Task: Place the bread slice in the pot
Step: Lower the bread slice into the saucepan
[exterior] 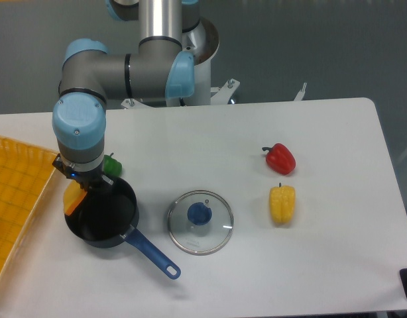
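Although the bread slice [72, 197] sits right at the pot [103, 213], it is not lying flat inside: it stands tilted at the pot's left rim, its pale yellow face and orange crust edge showing just under the gripper [79, 187]. Whether its lower corner touches the rim or the pot floor cannot be made out from this view. The gripper points straight down above the slice, and the jaws are clamped on the slice.

By my judgement the task is close to its end but not done. The carry to the pot is finished; what is left is to bring the slice over the dark middle of the pot, let it go so it settles flat, and lift the arm away. Though the slice looks about half as wide as the pot's inside, it may catch on the rim and stay propped.

Other things stand apart: 1 glass lid [200, 221] with a blue knob just right of the pot's blue handle [152, 254], 1 red pepper [280, 158] and 1 yellow bell pepper [282, 204] well to the right, a small green object [111, 164] beside the wrist, and a yellow tray [18, 192] at the left edge.
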`<state>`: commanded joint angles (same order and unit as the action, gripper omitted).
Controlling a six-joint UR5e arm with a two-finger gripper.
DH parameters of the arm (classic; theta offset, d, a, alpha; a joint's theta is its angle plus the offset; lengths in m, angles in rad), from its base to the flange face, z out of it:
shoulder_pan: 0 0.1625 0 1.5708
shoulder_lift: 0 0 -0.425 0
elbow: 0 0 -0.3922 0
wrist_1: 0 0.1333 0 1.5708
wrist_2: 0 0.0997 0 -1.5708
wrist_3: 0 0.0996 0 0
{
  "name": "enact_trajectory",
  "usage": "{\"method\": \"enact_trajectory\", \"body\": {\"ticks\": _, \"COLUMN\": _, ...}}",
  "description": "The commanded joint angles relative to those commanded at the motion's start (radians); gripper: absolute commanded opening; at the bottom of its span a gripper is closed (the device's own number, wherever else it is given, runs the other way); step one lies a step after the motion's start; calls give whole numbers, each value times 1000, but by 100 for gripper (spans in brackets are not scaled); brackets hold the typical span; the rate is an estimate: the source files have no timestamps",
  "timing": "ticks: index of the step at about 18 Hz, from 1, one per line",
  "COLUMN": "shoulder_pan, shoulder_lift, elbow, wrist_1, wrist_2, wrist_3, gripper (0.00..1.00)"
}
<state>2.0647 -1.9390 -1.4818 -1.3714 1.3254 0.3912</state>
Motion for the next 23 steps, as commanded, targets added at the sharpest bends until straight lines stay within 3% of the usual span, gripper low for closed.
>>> {"method": "enact_trajectory", "body": {"ticks": 22, "shoulder_pan": 28, "shoulder_lift": -23, "elbow": 32, "wrist_1": 0, "wrist_2": 5, "wrist_3": 15, "gripper": 0}}
{"method": "enact_trajectory", "body": {"ticks": 23, "shoulder_pan": 31, "shoulder_lift": -29, "elbow": 34, "wrist_1": 2, "wrist_2": 5, "wrist_3": 21, "gripper": 5}}
